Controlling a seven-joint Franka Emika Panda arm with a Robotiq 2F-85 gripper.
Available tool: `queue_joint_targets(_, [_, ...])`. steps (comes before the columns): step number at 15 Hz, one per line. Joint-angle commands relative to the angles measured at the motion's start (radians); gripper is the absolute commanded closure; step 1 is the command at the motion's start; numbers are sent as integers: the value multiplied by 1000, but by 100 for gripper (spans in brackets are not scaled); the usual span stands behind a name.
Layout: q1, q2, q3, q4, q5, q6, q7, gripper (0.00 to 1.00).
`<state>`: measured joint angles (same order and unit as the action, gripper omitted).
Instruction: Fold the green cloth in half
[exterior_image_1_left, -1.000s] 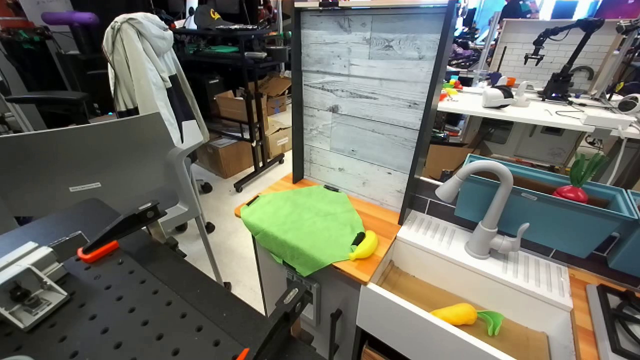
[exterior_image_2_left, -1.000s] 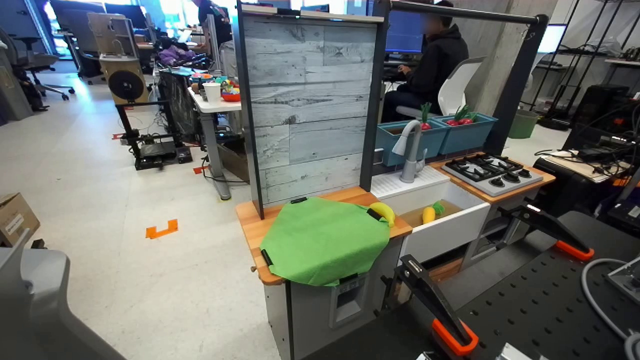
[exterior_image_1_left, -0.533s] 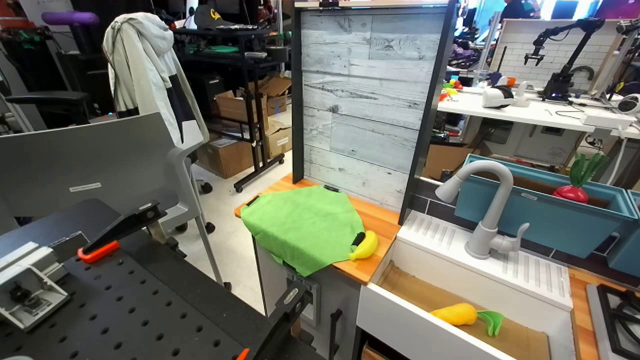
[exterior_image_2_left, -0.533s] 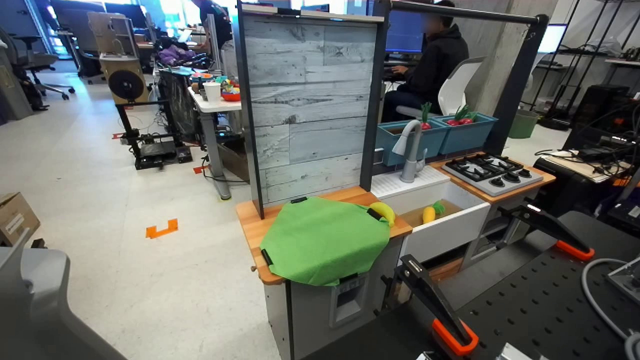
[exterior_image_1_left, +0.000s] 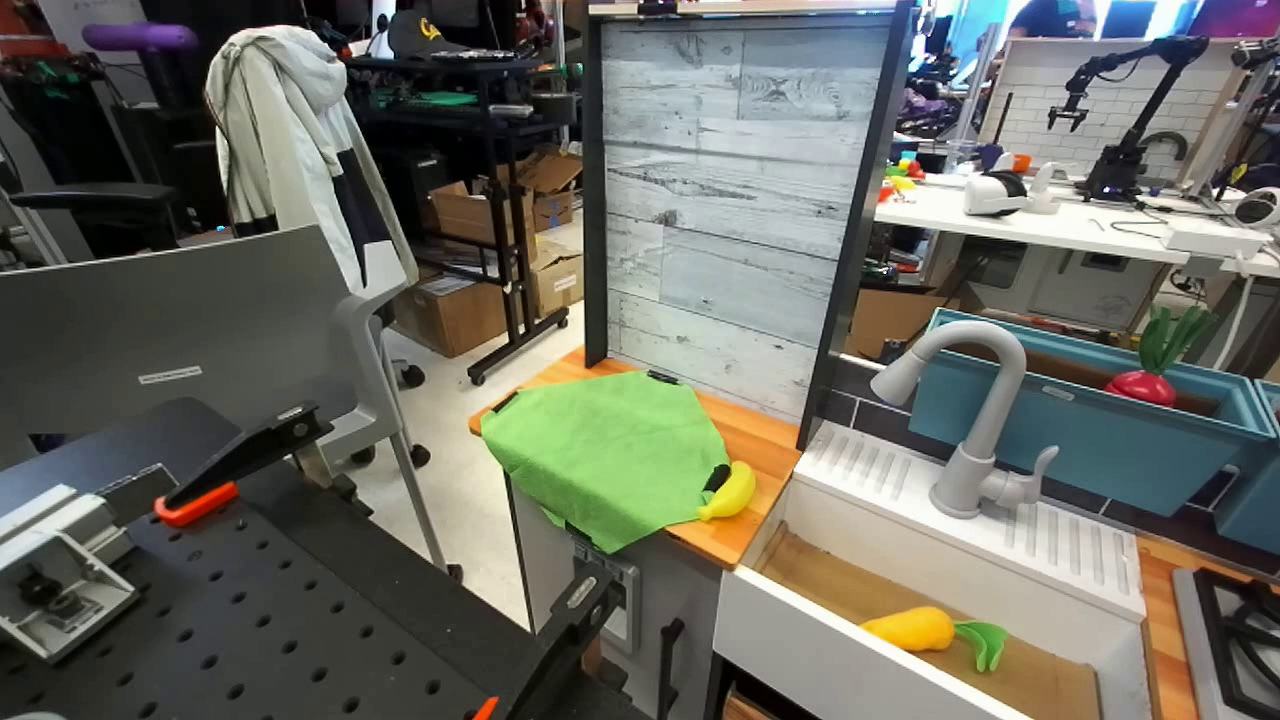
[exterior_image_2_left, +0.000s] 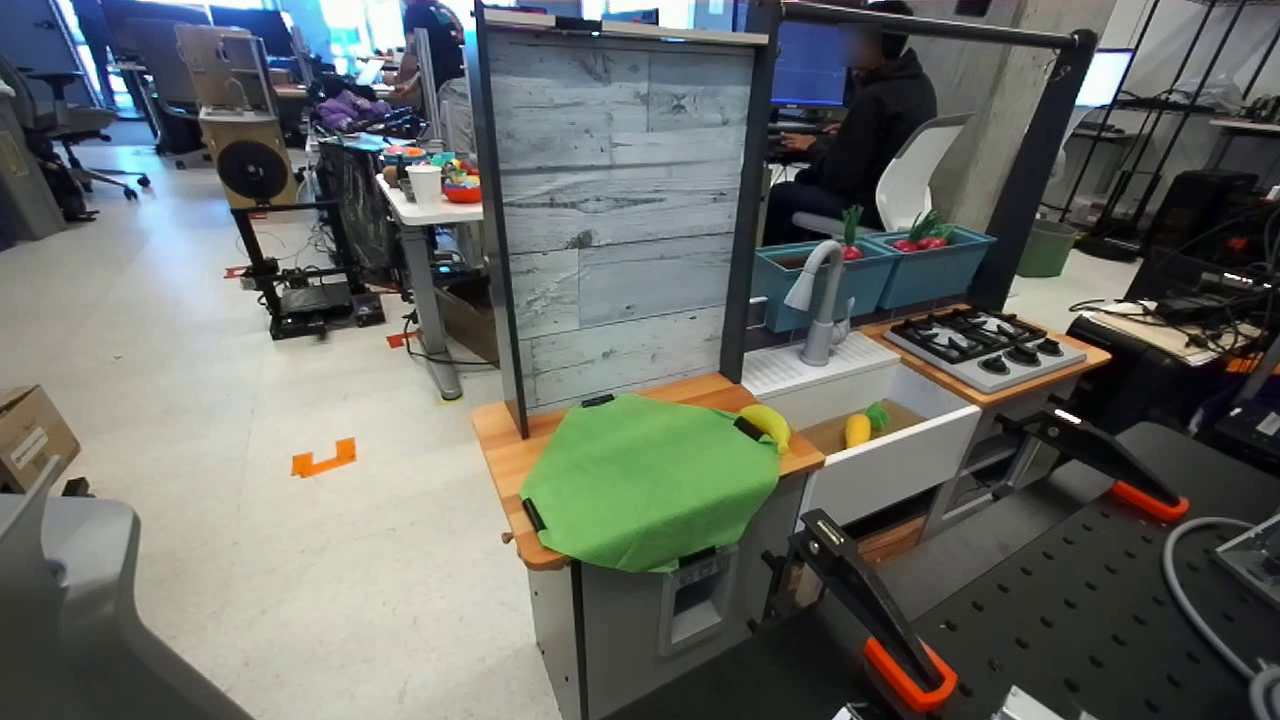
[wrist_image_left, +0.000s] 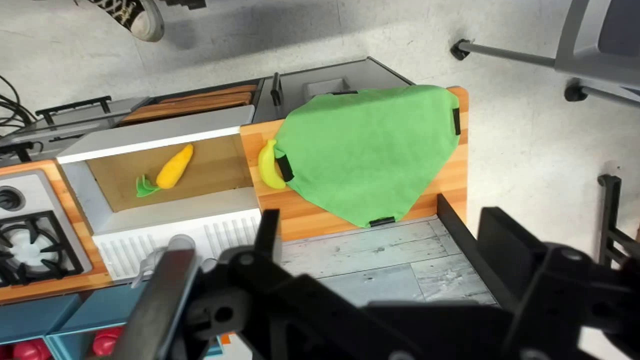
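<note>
Overhanging the wooden counter (wrist_image_left: 310, 218), a smooth green cloth (wrist_image_left: 370, 150) with four black strips (wrist_image_left: 285, 168); the tool (wrist_image_left: 382, 221), jaws apart.

All views downward onto cloth (wrist_image_left: 370, 150) (wrist steepest)

Matt fabric is seen in the cloth (wrist_image_left: 367, 152), smooth, grained wood along the edges of the desk (wrist_image_left: 302, 217), and smooth, plastic-looking skin on the banana (wrist_image_left: 267, 165).

One green cloth (wrist_image_left: 370, 150), four black strips (wrist_image_left: 285, 168)
From here I count one banana (wrist_image_left: 269, 165), one yellow toy vegetable (wrist_image_left: 174, 167), two teal planters (exterior_image_2_left: 935, 275), three stove knobs (exterior_image_2_left: 1022, 355).
</note>
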<state>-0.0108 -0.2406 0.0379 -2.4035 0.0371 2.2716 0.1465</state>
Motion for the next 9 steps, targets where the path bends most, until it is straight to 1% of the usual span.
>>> queue_joint_targets(1, [27, 178, 59, 99, -55, 82, 110, 0])
queue_joint_targets(5, [82, 340, 93, 189, -173, 121, 223, 0])
queue_joint_targets(7, [119, 413, 90, 240, -214, 118, 257, 0])
queue_joint_targets(8, [137, 441, 83, 266, -236, 99, 269, 0])
queue_joint_targets(9, [129, 373, 73, 195, -185, 111, 230, 0])
